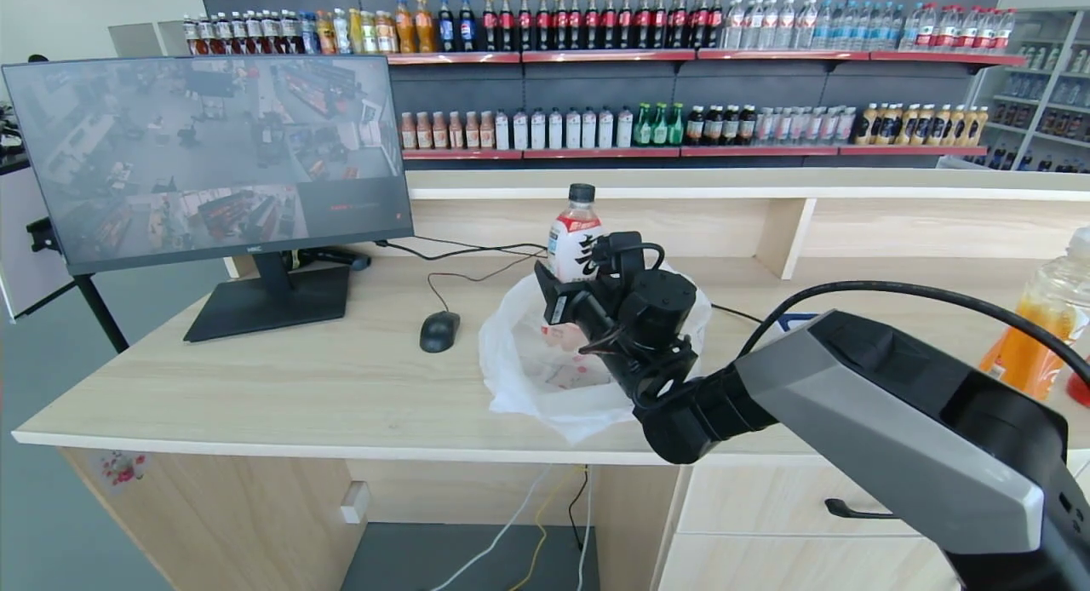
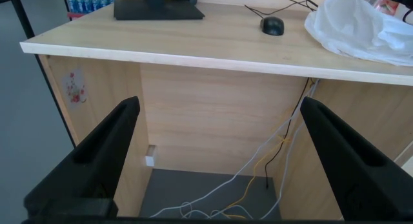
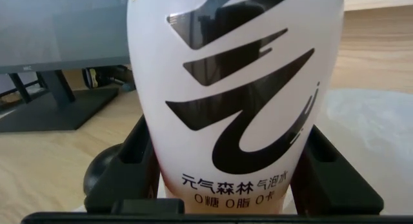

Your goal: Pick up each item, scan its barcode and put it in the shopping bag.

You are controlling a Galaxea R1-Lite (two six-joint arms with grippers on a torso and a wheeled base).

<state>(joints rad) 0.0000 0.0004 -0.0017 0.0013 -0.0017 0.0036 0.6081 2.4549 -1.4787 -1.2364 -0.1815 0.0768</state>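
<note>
A white-labelled drink bottle with a black cap is held upright above the white shopping bag in the middle of the counter. My right gripper is shut on the bottle's lower body. Seen from the right wrist, the bottle stands between the two black fingers. An orange juice bottle stands on the counter at the far right. My left gripper hangs low in front of the counter's wooden front, its fingers wide open and holding nothing.
A monitor on a black stand sits at the counter's left, with a black mouse and cables beside the bag. A raised wooden ledge runs along the back. Shelves of bottles stand behind. A blue item lies past my right arm.
</note>
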